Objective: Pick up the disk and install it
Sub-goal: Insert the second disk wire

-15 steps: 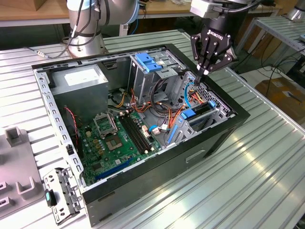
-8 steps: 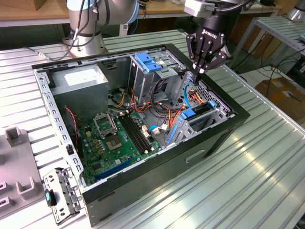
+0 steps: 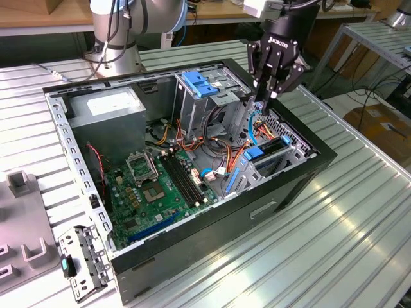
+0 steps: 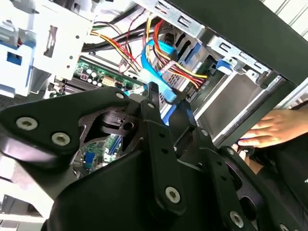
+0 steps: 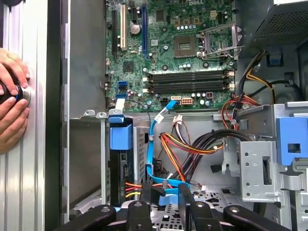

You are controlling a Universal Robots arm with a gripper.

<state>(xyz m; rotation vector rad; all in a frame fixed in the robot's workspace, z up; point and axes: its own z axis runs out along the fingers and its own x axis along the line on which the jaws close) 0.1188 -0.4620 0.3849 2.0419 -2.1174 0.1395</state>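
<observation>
The gripper [image 3: 268,97] hangs low over the open computer case [image 3: 192,253], at the case's far corner on the exterior view's right, just beside the metal drive cage [image 3: 209,106] that carries a blue latch [image 3: 199,83]. It has its tip down among the loose wiring. In both wrist views a blue data cable [image 5: 154,144] runs up to the tip of the gripper [image 5: 163,209] and lies right at it, together with a bundle of red, yellow and black power wires [image 5: 185,149]. The pincer is not clamped on that cable but merely standing around it. The disk [image 3: 275,149] sits on edge in the lower bay at the near right corner of the case in the exterior view. Its dark body is inside the bay's metal frame and one blue side rail [image 3: 253,153] faces the interior. In the first wrist view it shows as a dark slab [image 5: 120,173] below a blue plastic end piece [image 5: 120,137], apart from the gripper. The green motherboard [image 3: 160,186] covers the case floor, and the grey power supply [image 3: 109,109] stands in the far left corner. A person's hands hold a dark round object just outside the case wall, and in the second wrist view the hand [image 4: 269,130] is curled around it beside the case's edge.
</observation>
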